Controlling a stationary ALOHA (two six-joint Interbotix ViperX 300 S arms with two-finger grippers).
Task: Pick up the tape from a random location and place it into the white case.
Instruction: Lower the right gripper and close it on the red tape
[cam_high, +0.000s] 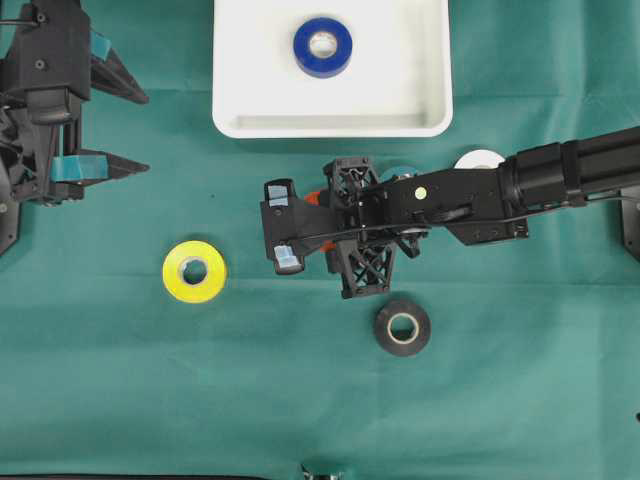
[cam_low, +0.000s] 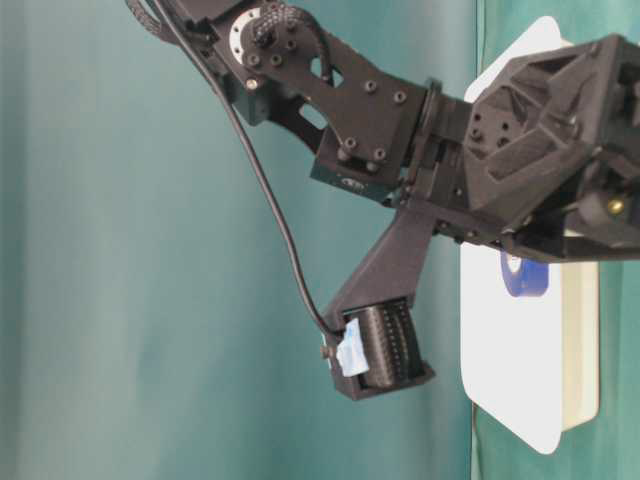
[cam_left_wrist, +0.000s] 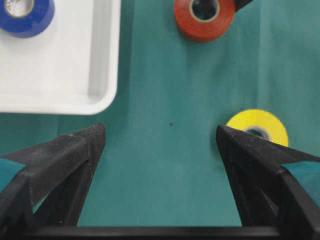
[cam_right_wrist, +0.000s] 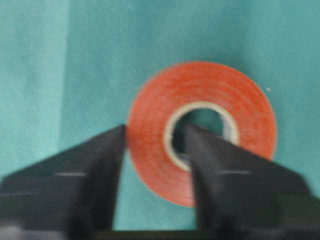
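Tape in red (cam_right_wrist: 200, 132) lies flat on the green surface (cam_high: 300, 400), and the right tool (cam_right_wrist: 152, 137) is half open around its wall: one finger (cam_right_wrist: 85, 175) is just outside the outer edge of the roll, the other (cam_right_wrist: 230, 180) sits inside its core, so the roll's wall lies between them, not yet pinched. From overhead only a sliver of this red roll (cam_high: 312, 197) shows beside the tool, just at 6 o'clock of the white case (cam_high: 430, 110). The case rests at 12 o'clock on the surface and holds a blue roll (cam_high: 322, 46). A yellow roll (cam_high: 194, 271) lies well out at 9 o'clock of the red one, a black roll (cam_high: 402, 328) near at 5 o'clock, and a white roll (cam_high: 478, 160) peeks from behind the right arm at 3 o'clock. The left tool (cam_left_wrist: 160, 145) waits at the far 9 o'clock edge, spread wide with nothing in it.
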